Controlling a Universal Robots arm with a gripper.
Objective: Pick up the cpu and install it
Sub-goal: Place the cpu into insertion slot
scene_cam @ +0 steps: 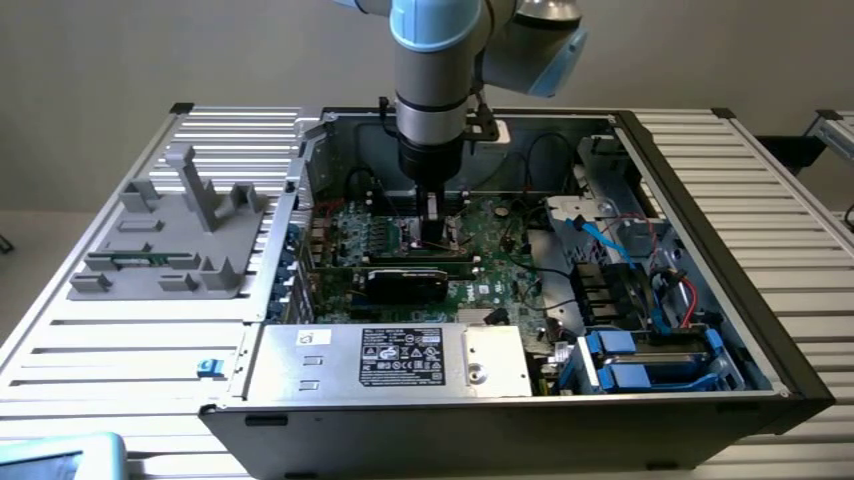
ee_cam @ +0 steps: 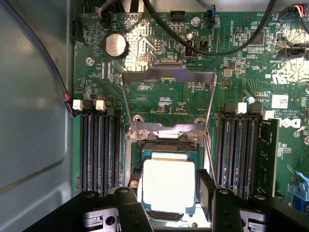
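Soft, even light across the exterior view, with no hard shadows on the slatted table (scene_cam: 747,200) out at three o'clock. Inside the computer case (scene_cam: 467,430) it dims, and the front face at six o'clock goes nearly black. Now the wrist view, and there's glare! The cpu (ee_cam: 169,186) lid burns out almost white, the socket frame (ee_cam: 168,77) picks up a violet sheen, and the case wall (ee_cam: 34,121) carries a pale, cloudy reflection.

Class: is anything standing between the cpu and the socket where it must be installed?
Nothing visible does. The tool holds the cpu right over the socket, whose metal retention frame is swung open and lies clear of it.
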